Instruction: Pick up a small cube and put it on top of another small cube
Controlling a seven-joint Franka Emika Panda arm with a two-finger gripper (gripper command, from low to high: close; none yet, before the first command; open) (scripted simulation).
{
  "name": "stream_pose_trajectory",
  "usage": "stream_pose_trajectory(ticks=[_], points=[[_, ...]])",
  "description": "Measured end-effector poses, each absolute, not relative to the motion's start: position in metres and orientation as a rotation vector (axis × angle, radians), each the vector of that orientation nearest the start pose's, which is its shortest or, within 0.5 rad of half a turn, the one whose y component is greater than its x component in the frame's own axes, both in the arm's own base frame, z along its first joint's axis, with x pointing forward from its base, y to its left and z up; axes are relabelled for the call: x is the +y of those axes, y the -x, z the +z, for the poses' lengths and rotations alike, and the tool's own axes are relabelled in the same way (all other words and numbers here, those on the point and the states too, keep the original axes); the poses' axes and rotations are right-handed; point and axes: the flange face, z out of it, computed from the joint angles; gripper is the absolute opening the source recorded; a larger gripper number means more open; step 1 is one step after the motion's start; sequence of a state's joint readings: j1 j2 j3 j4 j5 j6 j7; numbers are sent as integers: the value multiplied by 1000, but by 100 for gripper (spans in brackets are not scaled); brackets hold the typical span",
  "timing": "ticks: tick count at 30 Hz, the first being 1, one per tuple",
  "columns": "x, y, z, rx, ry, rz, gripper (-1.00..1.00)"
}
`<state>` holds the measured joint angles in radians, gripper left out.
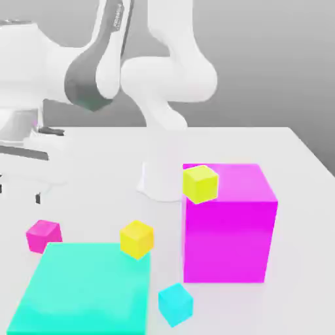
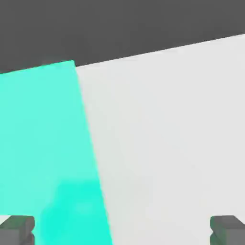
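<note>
Hand view is showing my fingers (image 2: 228,228) spread wide, gripping nothing, while I'm hovering by the teal slab (image 2: 43,143). I'm judging approach: the small cube (image 1: 44,235), touching the slab's far corner, needs reaching.

Bright, even simulator light, faint soft shadows (no glare), slightly soft rendering

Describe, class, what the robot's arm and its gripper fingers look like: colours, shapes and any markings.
The arm is glossy white, built of thick rounded tube-like segments with bulbous joints and one dark grey joint cover. Small dark lettering marks an upper link. The gripper has two blocky dark grey fingertips. No loose cables show.
</note>
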<state>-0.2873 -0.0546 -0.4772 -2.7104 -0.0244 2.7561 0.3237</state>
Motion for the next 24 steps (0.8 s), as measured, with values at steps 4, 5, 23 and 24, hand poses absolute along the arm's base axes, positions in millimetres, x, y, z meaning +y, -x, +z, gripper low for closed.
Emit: stream_pose_trajectory(ticks=[4,5,23,24], points=[[-291,-261,190,1621,2693,-13,0],[-292,-259,179,1621,2693,-6,0],[-284,-267,199,1606,2694,0,-100],[-273,-281,210,1584,2701,-1,-100]])
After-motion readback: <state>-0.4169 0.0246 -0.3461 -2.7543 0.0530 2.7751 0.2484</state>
